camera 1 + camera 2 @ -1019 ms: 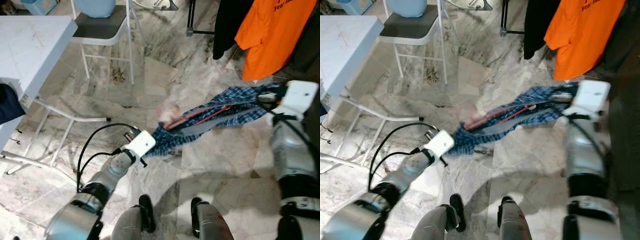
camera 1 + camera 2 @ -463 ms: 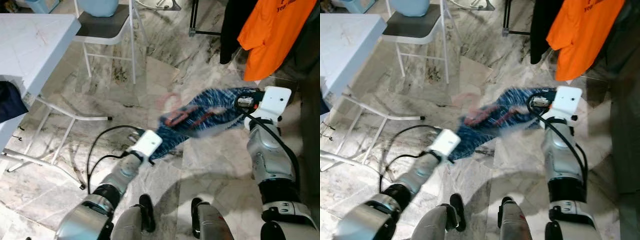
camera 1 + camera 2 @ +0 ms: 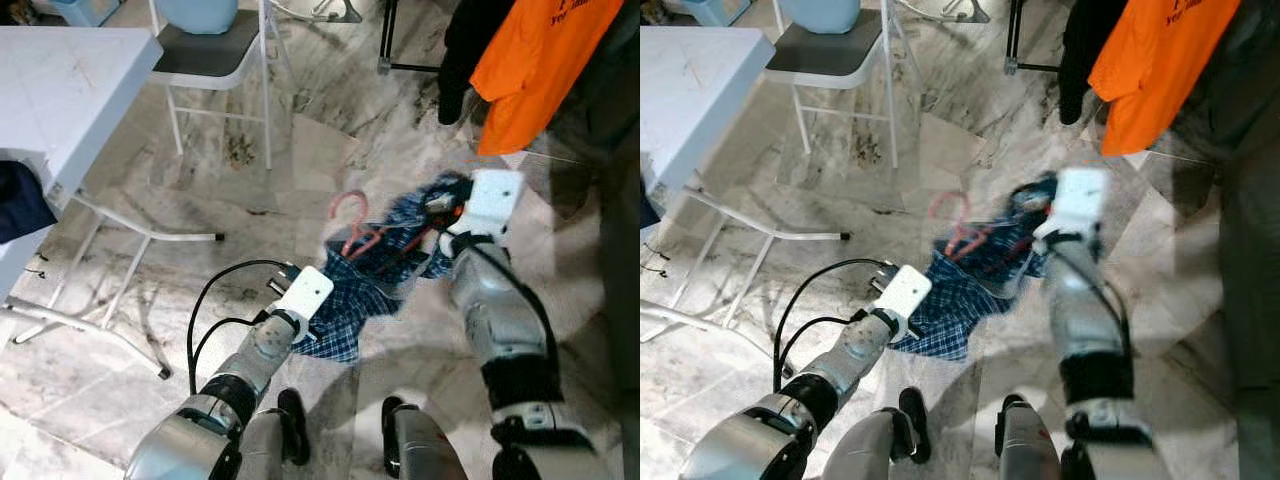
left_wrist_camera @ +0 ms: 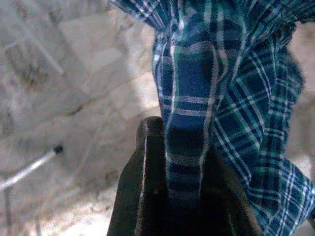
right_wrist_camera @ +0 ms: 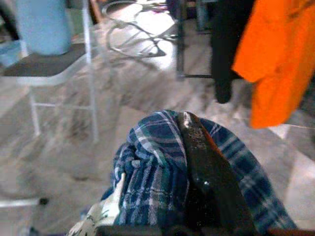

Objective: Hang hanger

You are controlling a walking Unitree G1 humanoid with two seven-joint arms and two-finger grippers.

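Left hand (image 4: 170,196): clamped on a fold of plaid shirt (image 3: 350,295), low over the marble floor (image 3: 300,170).
Right hand (image 5: 189,162): closed on the bunched far end of the shirt, held higher.
Hanger (image 3: 350,222): red, hook up, threaded inside the shirt, slung between both hands.
Rack garments, beyond: orange shirt (image 3: 535,70), black garment (image 3: 465,45).
Status, judged: shirt on hanger; hooking onto rack remains.

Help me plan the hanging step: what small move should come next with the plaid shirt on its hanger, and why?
Probably lift both hands. The left hand and right hand each pinch the plaid shirt, which sags low over the floor, with the red hanger hook poking out well below the hanging orange shirt.
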